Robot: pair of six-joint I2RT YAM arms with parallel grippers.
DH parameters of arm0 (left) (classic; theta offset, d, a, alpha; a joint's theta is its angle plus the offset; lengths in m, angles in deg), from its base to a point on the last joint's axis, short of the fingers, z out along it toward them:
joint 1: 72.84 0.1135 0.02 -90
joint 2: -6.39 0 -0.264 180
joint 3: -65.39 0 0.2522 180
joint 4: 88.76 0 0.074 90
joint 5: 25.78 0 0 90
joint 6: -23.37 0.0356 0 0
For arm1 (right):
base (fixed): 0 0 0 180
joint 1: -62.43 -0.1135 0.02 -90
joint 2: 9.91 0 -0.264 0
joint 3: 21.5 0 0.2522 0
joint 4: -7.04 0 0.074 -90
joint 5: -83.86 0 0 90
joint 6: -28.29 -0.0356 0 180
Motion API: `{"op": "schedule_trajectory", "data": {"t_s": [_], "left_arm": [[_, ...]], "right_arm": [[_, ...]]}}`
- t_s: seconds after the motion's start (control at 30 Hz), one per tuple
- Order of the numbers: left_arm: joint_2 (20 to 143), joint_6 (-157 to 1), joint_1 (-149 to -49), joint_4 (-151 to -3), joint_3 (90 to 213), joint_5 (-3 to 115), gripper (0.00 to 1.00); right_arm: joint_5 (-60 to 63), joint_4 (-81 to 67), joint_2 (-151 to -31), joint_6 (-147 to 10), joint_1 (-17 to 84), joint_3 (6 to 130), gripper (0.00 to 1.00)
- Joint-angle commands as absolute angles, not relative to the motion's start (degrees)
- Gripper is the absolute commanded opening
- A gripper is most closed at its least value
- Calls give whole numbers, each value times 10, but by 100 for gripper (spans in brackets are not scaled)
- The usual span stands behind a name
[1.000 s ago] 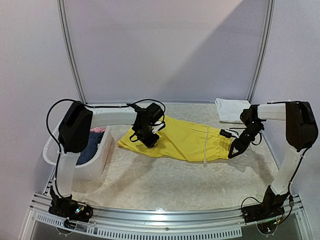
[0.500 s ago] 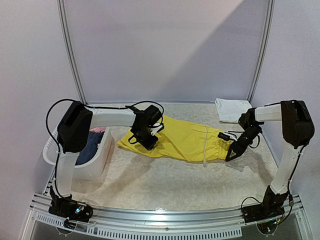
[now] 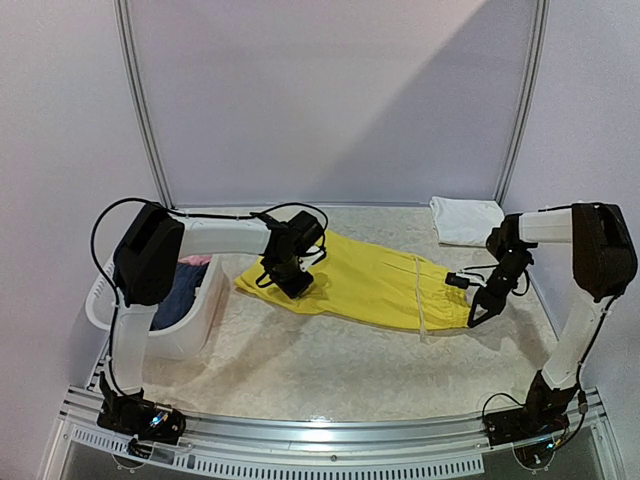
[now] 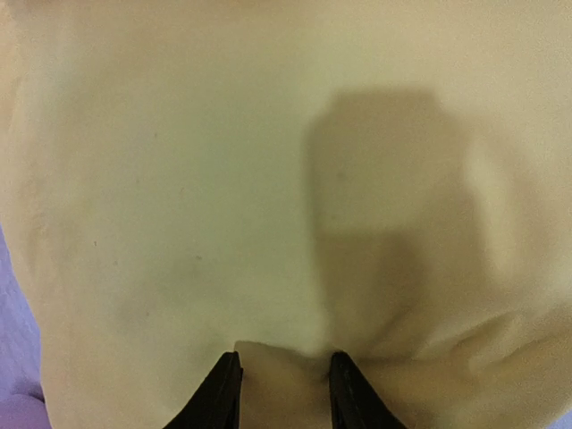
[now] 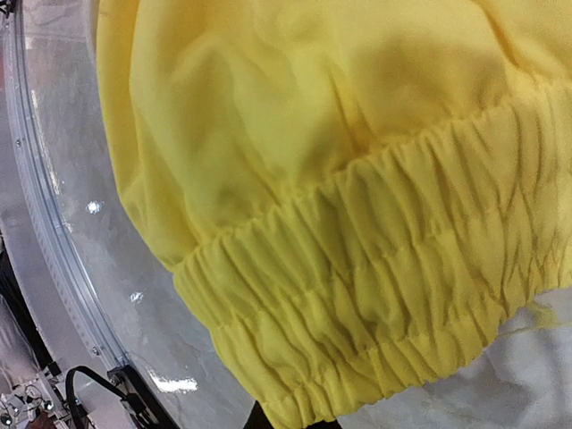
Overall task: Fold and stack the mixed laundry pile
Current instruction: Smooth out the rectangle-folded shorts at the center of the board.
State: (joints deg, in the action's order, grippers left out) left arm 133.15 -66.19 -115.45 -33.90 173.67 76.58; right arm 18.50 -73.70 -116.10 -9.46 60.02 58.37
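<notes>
The bright yellow shorts (image 3: 370,285) lie spread across the middle of the table, with the waistband to the right. My left gripper (image 3: 290,283) is at their left leg end. In the left wrist view its black fingers (image 4: 223,393) stand apart over the yellow cloth (image 4: 223,179). My right gripper (image 3: 477,316) is at the waistband's near right corner. In the right wrist view the gathered waistband (image 5: 357,295) covers its fingers, with only a dark tip showing below. A folded white T-shirt (image 3: 467,220) lies at the back right. A dark navy piece (image 3: 180,300) and a pink piece (image 3: 195,260) are in the basket.
The white plastic basket (image 3: 205,320) stands at the left edge of the table, close beside the shorts' left end. A metal frame and grey walls close in the back. The table's right edge is close to the right gripper.
My right gripper has moved right and toward the near side with the waistband, drawing the shorts longer and flatter. My left gripper has stayed at the left leg end.
</notes>
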Motion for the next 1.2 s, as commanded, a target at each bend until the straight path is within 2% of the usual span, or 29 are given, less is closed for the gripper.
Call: {"op": "schedule_trajectory", "data": {"t_s": [0.0,0.17,0.4,0.5,0.63,0.93,1.17], "left_arm": [[1332,-636,-1153,-314,1715,793,34],[1329,-628,-1156,-307,1713,790,34],[1289,-617,-1159,-287,1725,771,34],[1257,-622,-1160,-285,1737,764,35],[1222,-646,-1166,-308,1745,735,36],[1237,-726,-1175,-338,1752,660,36],[1244,-782,-1162,-391,1687,595,36]], "right_arm": [[136,-781,-1146,-43,619,587,0],[150,-776,-1156,-57,619,575,4],[154,-831,-1124,-74,619,607,35],[155,-860,-1094,-74,638,656,43],[164,-813,-1084,-123,640,698,52],[229,-740,-1205,-172,640,785,56],[283,-752,-1286,-161,640,828,58]]}}
